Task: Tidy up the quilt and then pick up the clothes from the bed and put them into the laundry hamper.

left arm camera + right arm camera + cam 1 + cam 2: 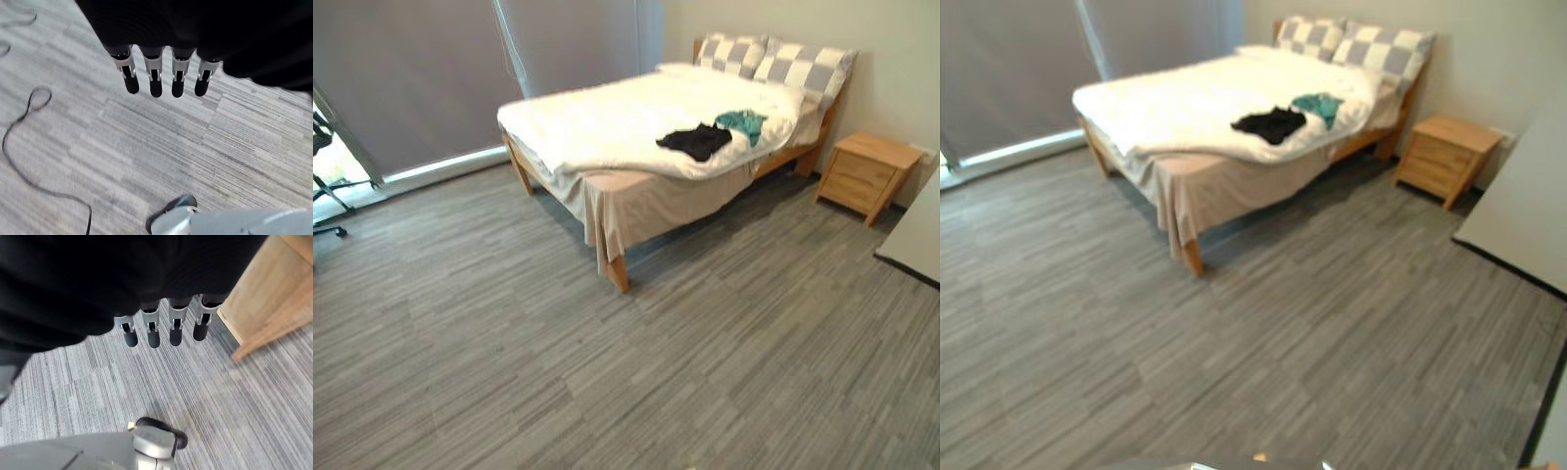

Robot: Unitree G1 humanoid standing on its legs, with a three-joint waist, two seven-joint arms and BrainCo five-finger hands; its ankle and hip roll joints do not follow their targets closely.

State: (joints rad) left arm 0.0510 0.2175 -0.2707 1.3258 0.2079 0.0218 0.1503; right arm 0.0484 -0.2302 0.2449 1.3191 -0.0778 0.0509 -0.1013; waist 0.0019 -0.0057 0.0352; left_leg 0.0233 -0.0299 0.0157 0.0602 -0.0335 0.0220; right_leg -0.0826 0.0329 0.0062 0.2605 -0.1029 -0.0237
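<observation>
A wooden bed stands across the room with a white quilt spread loosely over it, one corner rumpled above a beige sheet. On the quilt's near side lie a black garment and a teal garment. Two checked pillows lean at the headboard. My left hand hangs over bare floor, fingers straight and holding nothing. My right hand hangs the same way, open, next to a wooden furniture corner.
A wooden nightstand stands right of the bed by the wall. A white wall corner juts in at the far right. A grey curtain covers the window behind the bed. An office chair base shows at the left. Grey plank floor lies between me and the bed.
</observation>
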